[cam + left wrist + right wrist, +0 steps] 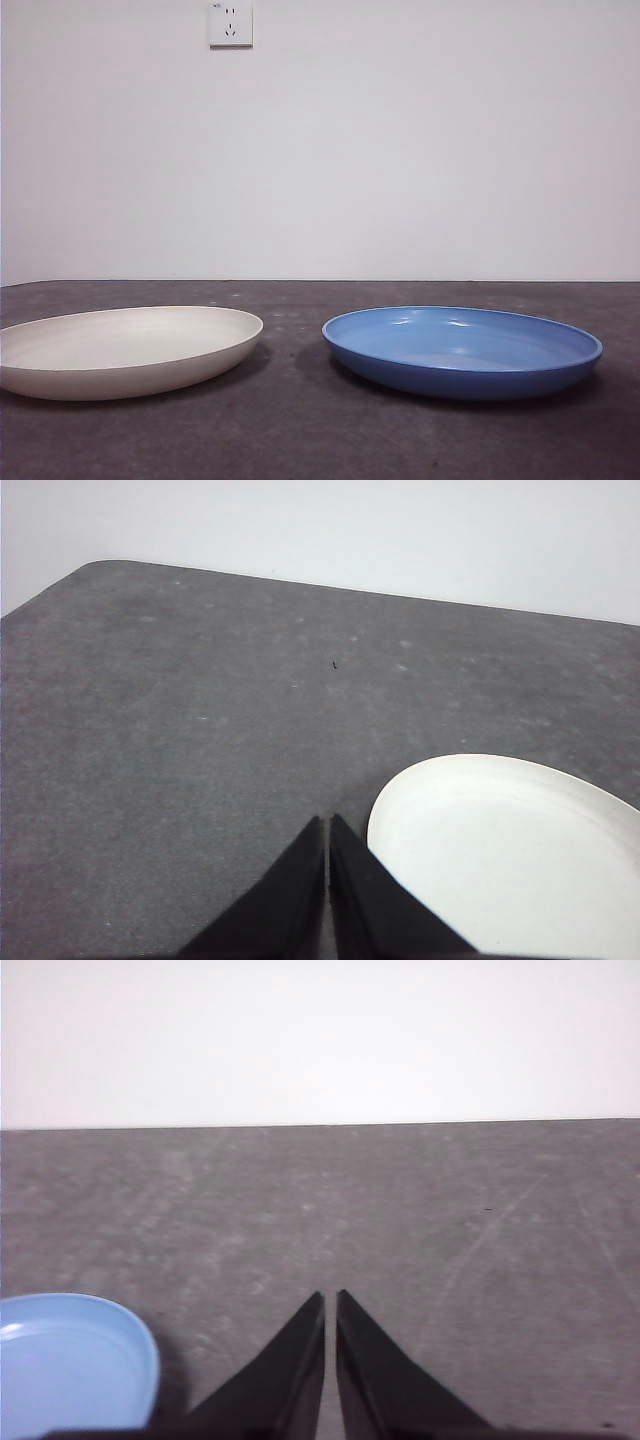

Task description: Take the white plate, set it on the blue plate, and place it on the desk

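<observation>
Nothing picked up yet. White plate (125, 350) rests on table (300, 430) beside blue plate (462, 350), apart. Left claw (328, 825) closed, empty, near white rim; right claw (331, 1300) likewise, but near blue rim. Next: open left, grip rim.

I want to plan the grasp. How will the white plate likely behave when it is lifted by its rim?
The white plate looks rigid, so it probably will not bend. Its rim is low and curved, so a pinch there may slip or tilt the plate. Its matte finish probably offers more grip than the glossy blue plate.
</observation>
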